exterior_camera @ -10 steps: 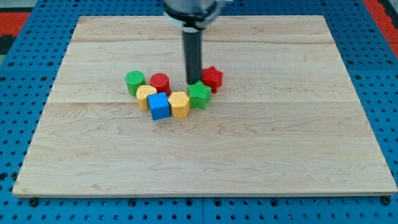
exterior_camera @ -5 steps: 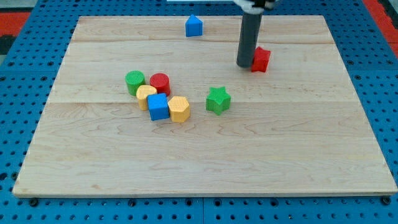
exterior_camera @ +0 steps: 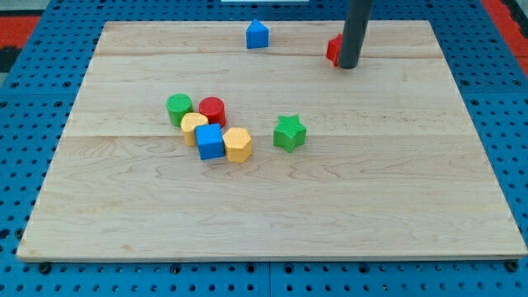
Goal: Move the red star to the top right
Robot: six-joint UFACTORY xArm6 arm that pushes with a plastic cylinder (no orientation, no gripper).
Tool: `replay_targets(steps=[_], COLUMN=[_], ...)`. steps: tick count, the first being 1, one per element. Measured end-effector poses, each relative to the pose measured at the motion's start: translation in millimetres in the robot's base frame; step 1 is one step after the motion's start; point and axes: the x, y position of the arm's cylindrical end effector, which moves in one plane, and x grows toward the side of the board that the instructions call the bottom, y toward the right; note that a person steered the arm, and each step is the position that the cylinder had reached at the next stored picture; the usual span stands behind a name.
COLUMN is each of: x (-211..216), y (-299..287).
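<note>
The red star point(exterior_camera: 333, 49) lies near the view's top, right of centre, mostly hidden behind the dark rod. My tip point(exterior_camera: 348, 65) rests on the board right against the star's right and lower side. A green star point(exterior_camera: 289, 133) lies alone near the board's middle, well below and left of the tip.
A blue house-shaped block point(exterior_camera: 257, 35) sits at the view's top centre. A cluster lies left of centre: green cylinder point(exterior_camera: 179, 107), red cylinder point(exterior_camera: 212, 109), yellow block point(exterior_camera: 194, 126), blue cube point(exterior_camera: 210, 141), yellow hexagonal block point(exterior_camera: 238, 144). The wooden board point(exterior_camera: 412, 206) is ringed by blue pegboard.
My tip has pushed the red star up and to the right, out of the cluster. The green star shifted slightly to the right. The tip now stands on the star's right side.
</note>
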Motion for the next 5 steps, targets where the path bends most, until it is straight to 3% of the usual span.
replay_targets(steps=[1, 2, 4, 5], x=[5.4, 5.4, -24.8, 16.6], y=[-20.4, -78.6, 30.5, 25.8])
